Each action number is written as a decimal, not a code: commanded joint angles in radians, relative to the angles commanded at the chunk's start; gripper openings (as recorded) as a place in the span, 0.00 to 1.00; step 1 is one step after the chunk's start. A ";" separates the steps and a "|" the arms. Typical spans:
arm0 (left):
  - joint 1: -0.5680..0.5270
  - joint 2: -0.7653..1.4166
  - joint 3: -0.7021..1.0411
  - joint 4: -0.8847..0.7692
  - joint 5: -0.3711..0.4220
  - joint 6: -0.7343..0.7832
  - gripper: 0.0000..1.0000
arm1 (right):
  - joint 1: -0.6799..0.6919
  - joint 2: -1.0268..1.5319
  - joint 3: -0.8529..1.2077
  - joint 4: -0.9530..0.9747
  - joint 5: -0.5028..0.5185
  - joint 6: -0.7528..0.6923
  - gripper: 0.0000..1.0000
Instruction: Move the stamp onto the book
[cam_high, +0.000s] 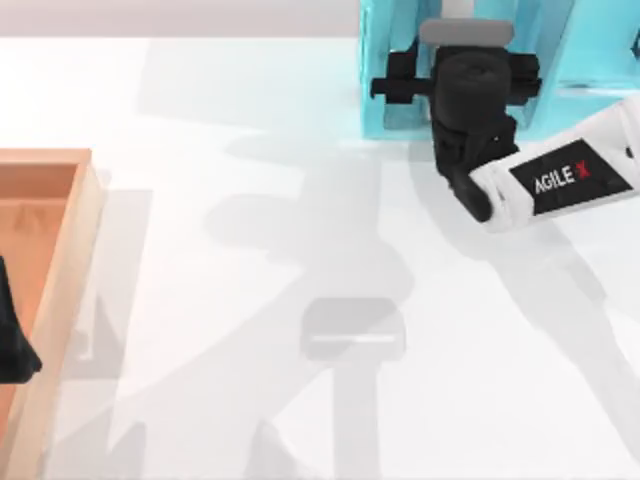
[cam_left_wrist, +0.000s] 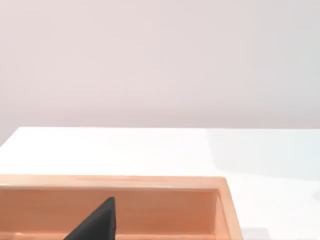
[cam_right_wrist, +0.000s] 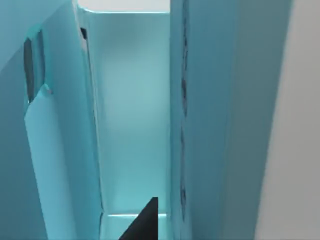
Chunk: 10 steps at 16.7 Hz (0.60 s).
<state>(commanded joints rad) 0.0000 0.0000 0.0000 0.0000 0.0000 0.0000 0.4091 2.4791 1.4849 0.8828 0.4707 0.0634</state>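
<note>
Right arm's wrist housing sits nearest your overhead lens, its pincer (cam_high: 470, 75) reaching into the light-blue shelf unit (cam_high: 385, 90) at the surface's (cam_high: 300, 200) far edge; you cannot tell whether it is wide, narrow or holding. Neither stamp nor book is anywhere you can make out, so judge the move as not done. Left pincer (cam_high: 12, 340) is parked over the wooden tray (cam_high: 60, 270), cut off

The right arm (cam_high: 560, 180) has a white casing with a black panel lettered "AGILEX" in white, the X in red. Its wrist (cam_high: 470, 90) is a black, ribbed, rounded block with a grey plate at its far end. The left arm (cam_high: 12, 330) is black.
</note>
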 joint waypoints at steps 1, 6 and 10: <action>0.000 0.000 0.000 0.000 0.000 0.000 1.00 | 0.000 0.000 0.000 0.000 0.000 0.000 1.00; 0.000 0.000 0.000 0.000 0.000 0.000 1.00 | 0.000 0.000 0.000 0.000 0.000 0.000 0.70; 0.000 0.000 0.000 0.000 0.000 0.000 1.00 | 0.000 0.000 0.000 0.000 0.000 0.000 0.40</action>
<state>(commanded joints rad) 0.0000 0.0000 0.0000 0.0000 0.0000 0.0000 0.4091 2.4791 1.4849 0.8828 0.4707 0.0634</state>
